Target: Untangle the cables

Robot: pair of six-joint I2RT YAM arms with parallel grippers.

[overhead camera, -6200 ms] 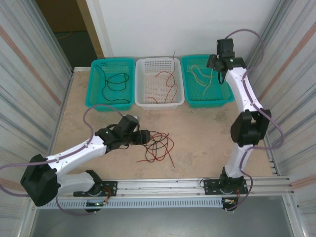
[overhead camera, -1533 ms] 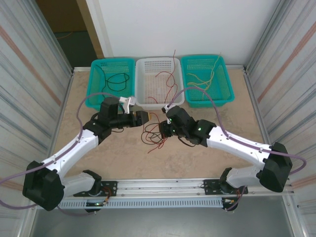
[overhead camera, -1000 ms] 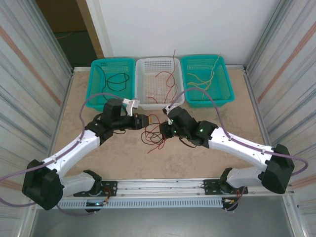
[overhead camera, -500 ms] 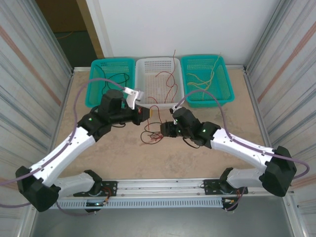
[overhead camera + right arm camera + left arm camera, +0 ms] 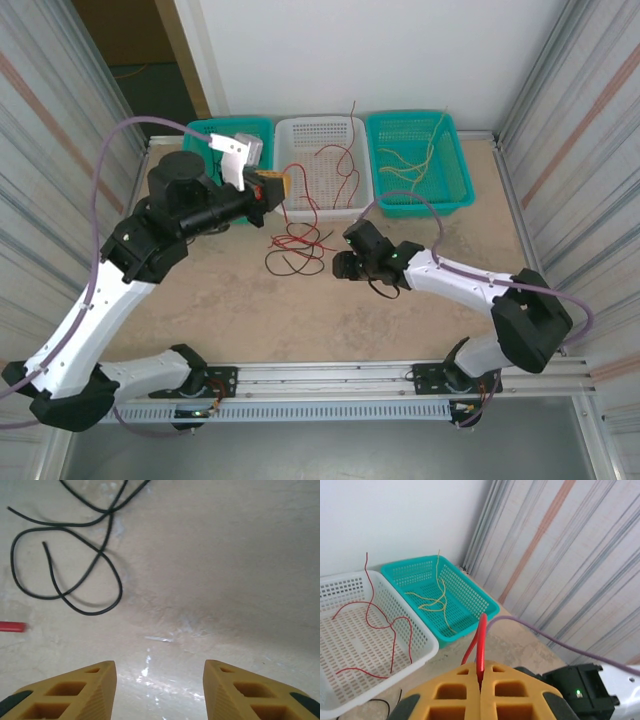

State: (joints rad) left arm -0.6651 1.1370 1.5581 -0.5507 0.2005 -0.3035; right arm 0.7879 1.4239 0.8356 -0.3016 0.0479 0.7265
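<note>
From above, the left tool (image 5: 274, 186) is raised over the front edge of the white basket (image 5: 300, 138). Its pads are pressed together on a red cable (image 5: 284, 215), which hangs down to a loose tangle of red and black cables (image 5: 297, 248) on the surface (image 5: 250, 310). The right tool (image 5: 338, 266) sits low, just beside that tangle. More red wire lies in the white basket, and yellowish cables (image 5: 405, 160) lie in the teal basket (image 5: 420, 207) to its right. In the left wrist view, the left tool (image 5: 481, 672) has its yellow pads closed with the red cable (image 5: 481, 640) pinched between them. Beyond are the white basket (image 5: 427, 652) and the teal basket (image 5: 485, 611) with its yellowish cables (image 5: 437, 597). In the right wrist view, the right tool (image 5: 160, 669) is open with nothing between its fingers (image 5: 75, 690). It faces the bare surface (image 5: 225, 580), where a black cable (image 5: 65, 575) loops at upper left and a red cable end (image 5: 11, 626) shows at the left edge.
</note>
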